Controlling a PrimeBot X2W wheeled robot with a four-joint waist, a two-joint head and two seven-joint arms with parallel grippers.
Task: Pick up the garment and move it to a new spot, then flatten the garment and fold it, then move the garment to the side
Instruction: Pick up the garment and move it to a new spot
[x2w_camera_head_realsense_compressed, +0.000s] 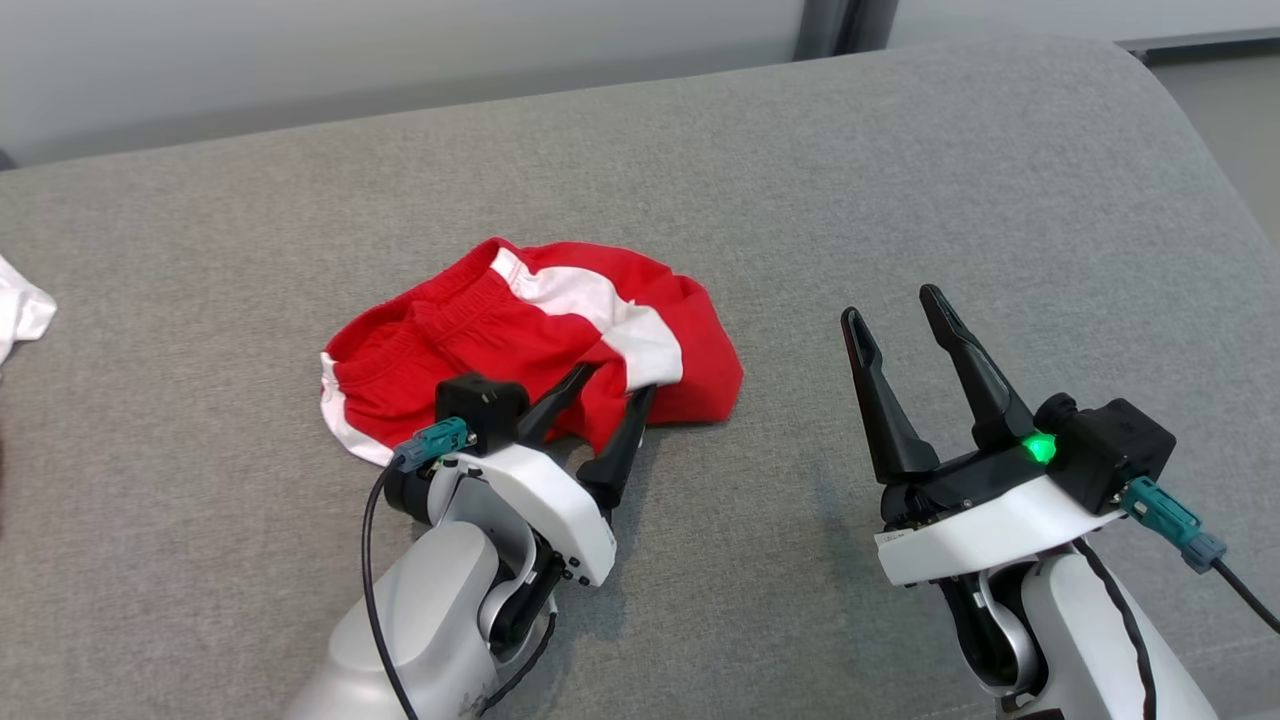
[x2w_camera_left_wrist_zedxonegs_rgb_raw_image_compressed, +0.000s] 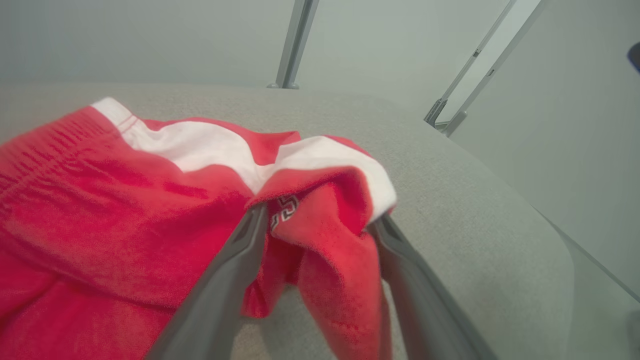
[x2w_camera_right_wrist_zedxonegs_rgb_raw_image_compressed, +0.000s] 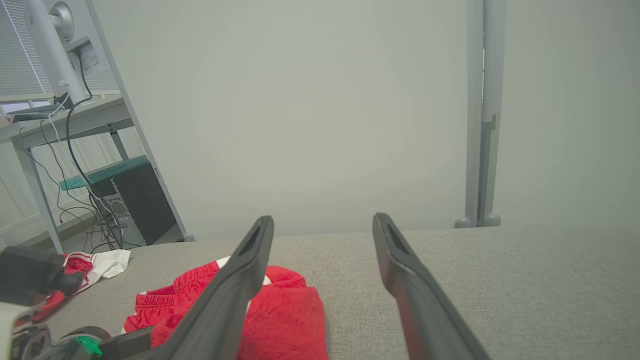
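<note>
We are counting one red-and-white garment lying on one grey padded surface, and one more red-and-white garment at that surface's left edge. We are seeing two grippers, the left gripper and the right gripper, each carrying two dark fingers, four in all. We are also counting two teal connectors, one per wrist, and one green light. In the right wrist view we are making out one desk and one dark computer tower.
</note>
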